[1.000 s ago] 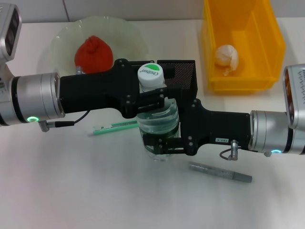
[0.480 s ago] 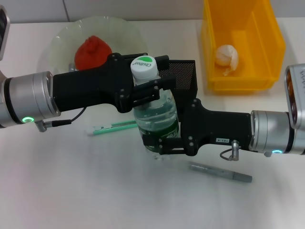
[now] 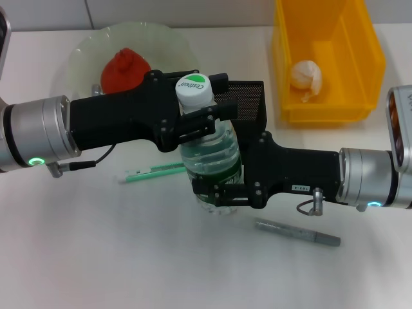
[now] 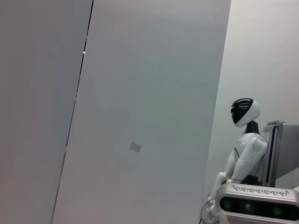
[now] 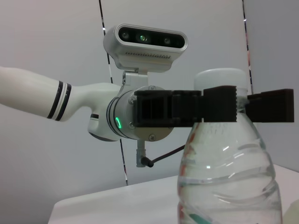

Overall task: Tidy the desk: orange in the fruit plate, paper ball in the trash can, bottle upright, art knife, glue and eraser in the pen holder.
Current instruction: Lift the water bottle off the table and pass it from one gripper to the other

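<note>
A clear water bottle (image 3: 211, 158) with a white and green cap (image 3: 194, 89) stands nearly upright at the table's middle. My left gripper (image 3: 198, 117) is shut on its neck just under the cap. My right gripper (image 3: 215, 192) is shut on its lower body near the base. The right wrist view shows the bottle (image 5: 229, 182) with the left gripper's fingers (image 5: 168, 109) at its neck. The orange (image 3: 125, 68) lies in the glass plate (image 3: 80, 55). The paper ball (image 3: 305, 75) lies in the yellow bin (image 3: 331, 106). A black mesh pen holder (image 3: 250, 98) stands behind the bottle. The eraser is not visible.
A green slim tool (image 3: 151, 171) lies on the table under my left arm. A grey pen-shaped item (image 3: 297, 233) lies in front of my right arm. The left wrist view shows only a wall and a distant white robot (image 4: 244, 149).
The left gripper has moved back and left with the bottle's neck. The cap now sits higher and the bottle leans more to the left. The right gripper has stayed at the base.
</note>
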Available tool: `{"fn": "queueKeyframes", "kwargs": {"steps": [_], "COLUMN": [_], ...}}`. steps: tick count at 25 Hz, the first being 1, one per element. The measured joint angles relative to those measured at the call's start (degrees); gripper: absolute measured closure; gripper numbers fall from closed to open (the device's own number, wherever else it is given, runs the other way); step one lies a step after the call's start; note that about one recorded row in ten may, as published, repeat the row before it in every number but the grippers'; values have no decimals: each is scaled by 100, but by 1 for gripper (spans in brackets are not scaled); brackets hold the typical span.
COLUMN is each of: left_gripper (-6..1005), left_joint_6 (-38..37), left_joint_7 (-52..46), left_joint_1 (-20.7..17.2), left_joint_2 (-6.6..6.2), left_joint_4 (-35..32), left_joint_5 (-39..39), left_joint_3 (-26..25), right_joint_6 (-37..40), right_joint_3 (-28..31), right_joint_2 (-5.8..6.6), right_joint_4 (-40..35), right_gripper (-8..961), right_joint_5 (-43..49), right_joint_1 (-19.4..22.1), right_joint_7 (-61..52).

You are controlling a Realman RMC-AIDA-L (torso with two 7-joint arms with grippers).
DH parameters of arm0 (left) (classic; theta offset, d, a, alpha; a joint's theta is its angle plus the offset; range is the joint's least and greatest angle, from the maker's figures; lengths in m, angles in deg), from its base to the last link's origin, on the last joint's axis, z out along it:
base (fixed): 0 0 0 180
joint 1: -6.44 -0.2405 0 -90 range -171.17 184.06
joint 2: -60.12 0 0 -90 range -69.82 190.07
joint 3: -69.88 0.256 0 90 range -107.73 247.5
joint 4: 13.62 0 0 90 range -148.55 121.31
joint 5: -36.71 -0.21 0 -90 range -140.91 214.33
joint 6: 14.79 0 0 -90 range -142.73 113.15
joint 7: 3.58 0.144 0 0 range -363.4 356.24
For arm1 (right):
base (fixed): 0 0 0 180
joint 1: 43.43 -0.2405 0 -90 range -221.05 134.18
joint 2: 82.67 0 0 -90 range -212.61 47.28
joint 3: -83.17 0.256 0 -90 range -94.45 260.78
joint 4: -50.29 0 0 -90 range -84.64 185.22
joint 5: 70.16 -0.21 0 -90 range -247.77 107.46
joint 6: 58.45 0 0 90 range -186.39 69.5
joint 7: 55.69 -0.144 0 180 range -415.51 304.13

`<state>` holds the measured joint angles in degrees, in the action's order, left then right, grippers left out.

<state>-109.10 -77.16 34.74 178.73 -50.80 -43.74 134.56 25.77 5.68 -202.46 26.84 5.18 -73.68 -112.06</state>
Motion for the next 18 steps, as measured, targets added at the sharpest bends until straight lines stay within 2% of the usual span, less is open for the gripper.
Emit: {"fn": "queueKeyframes", "kwargs": {"steps": [13, 18], "left_gripper": [571, 571], "left_joint_6": [-47, -234], "left_joint_7": [3, 2], "left_joint_1": [0, -33], "left_joint_2": [2, -1], "left_joint_4": [0, -67], "left_joint_5": [1, 13], "left_joint_3": [-25, -333], "right_joint_6": [-155, -397], "right_joint_3": [5, -41], "right_joint_2": [0, 0], "right_joint_4": [15, 28], "right_gripper": [193, 193], "right_joint_5": [-6, -7], "right_joint_1": [10, 10], "right_joint_7": [14, 31]}}
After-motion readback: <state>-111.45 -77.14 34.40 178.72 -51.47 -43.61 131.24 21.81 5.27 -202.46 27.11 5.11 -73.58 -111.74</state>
